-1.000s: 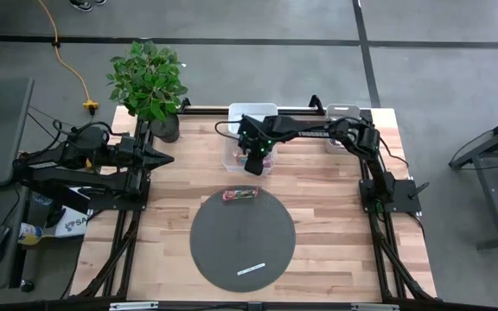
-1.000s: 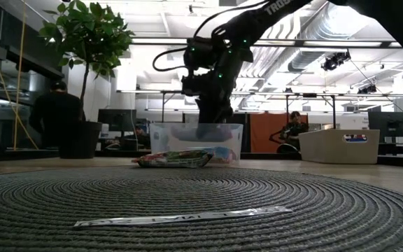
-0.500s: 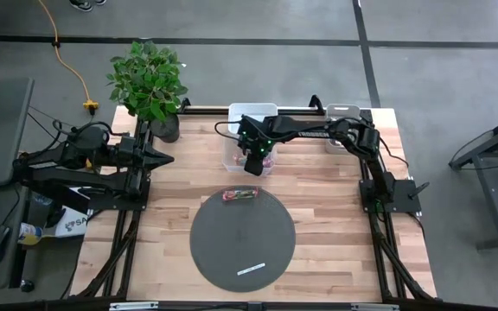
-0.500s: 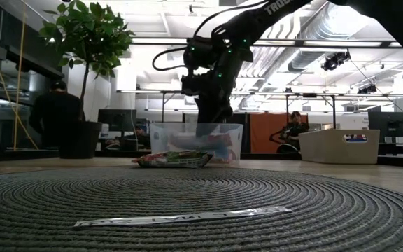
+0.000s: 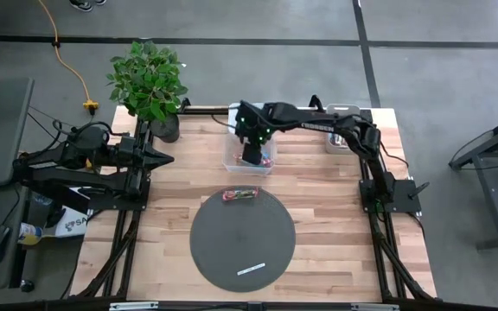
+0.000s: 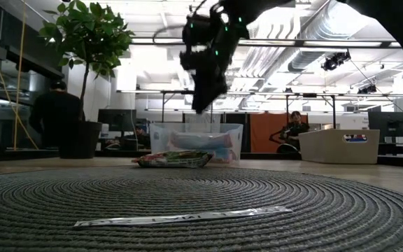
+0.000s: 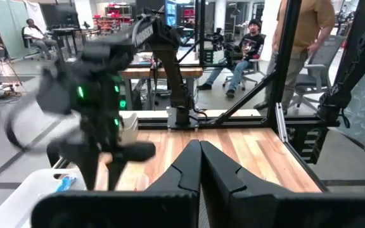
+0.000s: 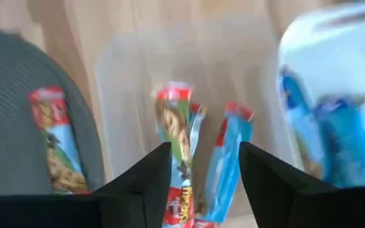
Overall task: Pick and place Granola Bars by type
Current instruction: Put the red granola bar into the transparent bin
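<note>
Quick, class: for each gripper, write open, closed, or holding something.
Left gripper: closed, holding nothing, parked at the table's left edge.
Right gripper: open, holding nothing, above the clear plastic bin of shiny-wrapped granola bars.

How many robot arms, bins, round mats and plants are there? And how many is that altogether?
Robot arms: 2 (left arm, right arm)
Bins: 3 (clear bin, white bin, beige bin)
Round mats: 1 (grey mat)
Potted plants: 1 (potted plant)
Total: 7
</note>
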Robot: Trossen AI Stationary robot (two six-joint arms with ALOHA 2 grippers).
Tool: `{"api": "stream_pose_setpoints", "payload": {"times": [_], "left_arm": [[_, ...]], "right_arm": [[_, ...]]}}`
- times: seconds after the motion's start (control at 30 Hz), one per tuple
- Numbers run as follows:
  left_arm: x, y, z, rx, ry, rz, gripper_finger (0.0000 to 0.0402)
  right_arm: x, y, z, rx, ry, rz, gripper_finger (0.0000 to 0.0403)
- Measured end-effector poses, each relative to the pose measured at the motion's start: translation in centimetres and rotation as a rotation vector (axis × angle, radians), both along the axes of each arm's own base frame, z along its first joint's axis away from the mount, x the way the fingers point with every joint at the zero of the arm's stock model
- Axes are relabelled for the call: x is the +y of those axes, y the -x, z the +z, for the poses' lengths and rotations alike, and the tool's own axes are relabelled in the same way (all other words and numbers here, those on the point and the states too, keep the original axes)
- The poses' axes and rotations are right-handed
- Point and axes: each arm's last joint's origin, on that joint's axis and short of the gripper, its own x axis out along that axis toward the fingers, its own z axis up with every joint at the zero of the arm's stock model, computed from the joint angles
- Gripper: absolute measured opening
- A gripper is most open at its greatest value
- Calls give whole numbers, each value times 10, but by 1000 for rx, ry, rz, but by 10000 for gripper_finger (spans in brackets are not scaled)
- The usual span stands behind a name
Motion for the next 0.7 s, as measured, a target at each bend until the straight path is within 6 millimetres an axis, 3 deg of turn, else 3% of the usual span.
{"api": "stream_pose_setpoints", "payload": {"times": [0.17,0.33,0.53,0.7], "left_arm": [[0,0,0,0,0,0,1],[0,0,0,0,0,0,1],[0,0,0,0,0,0,1],[0,0,0,0,0,0,1]], "right_arm": [[2,-4,45,-102,16,37,169],[19,-11,78,-230,-1,136,179],[55,-19,95,-289,16,284,199],[91,-25,96,-295,3,352,208]]}}
